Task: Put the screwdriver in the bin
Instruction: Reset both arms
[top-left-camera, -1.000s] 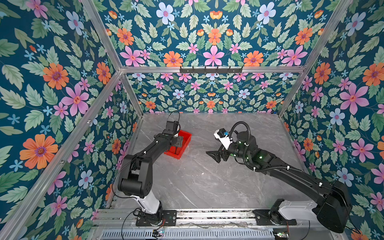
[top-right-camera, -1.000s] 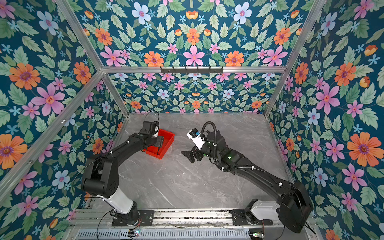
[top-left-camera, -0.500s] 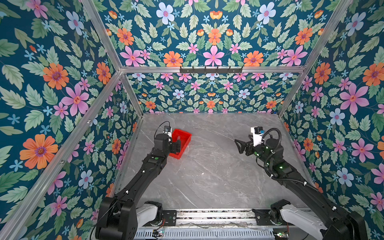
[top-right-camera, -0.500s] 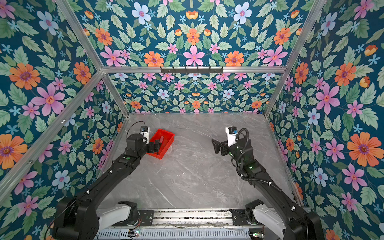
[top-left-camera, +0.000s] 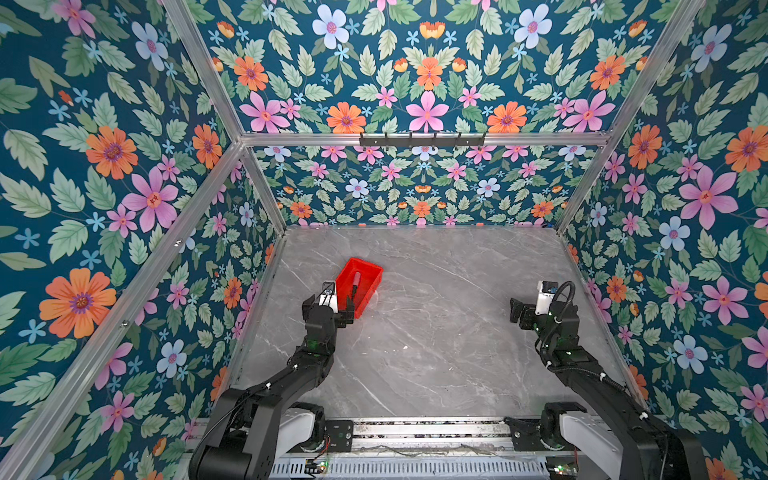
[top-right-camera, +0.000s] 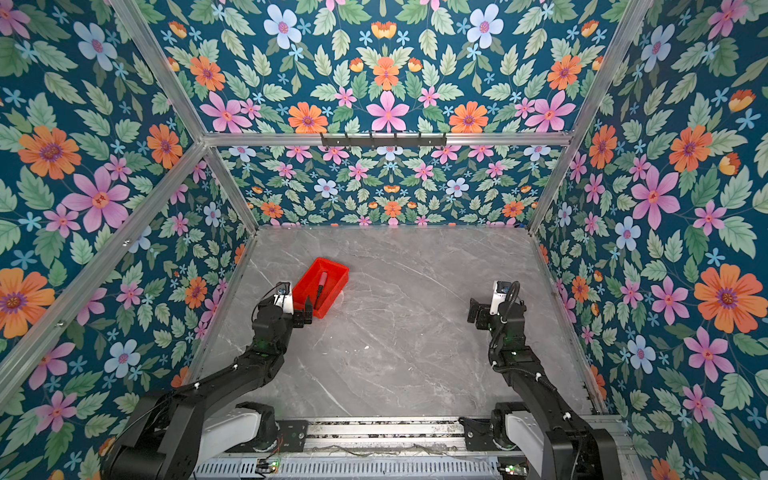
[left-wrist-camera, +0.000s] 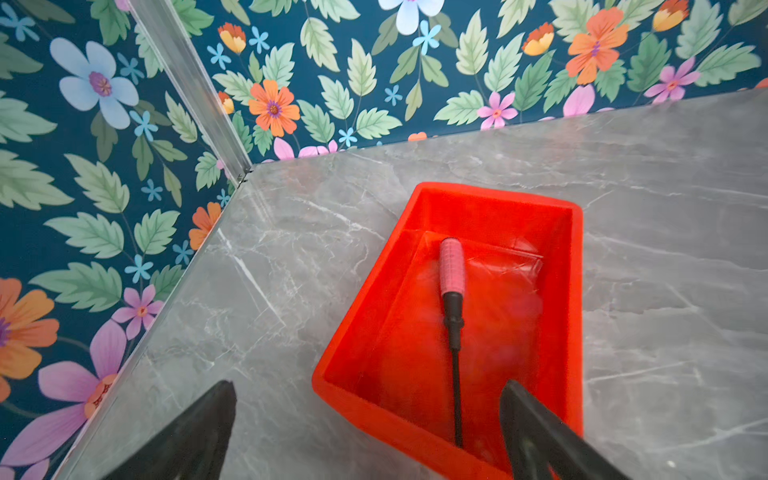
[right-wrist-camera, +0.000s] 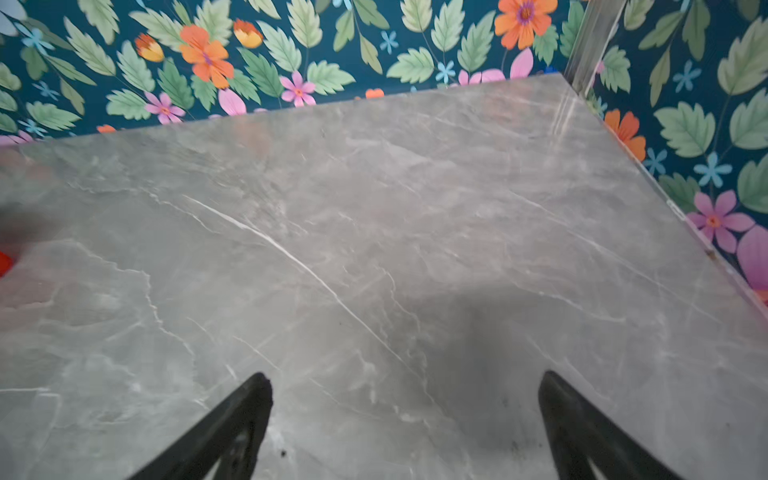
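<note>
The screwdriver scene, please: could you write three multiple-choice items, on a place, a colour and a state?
1. Where does the screwdriver lie?
A on the bare table
B inside the bin
C against the wall

2. What colour is its handle?
A pink
B blue
C yellow

3. How does the left tool stand?
A shut on the screwdriver
B open and empty
C shut and empty

Key: B, the whole screwdriver rests on the bin's floor; A, the left wrist view shows a pink grip; B, its fingers stand wide apart and hold nothing.
</note>
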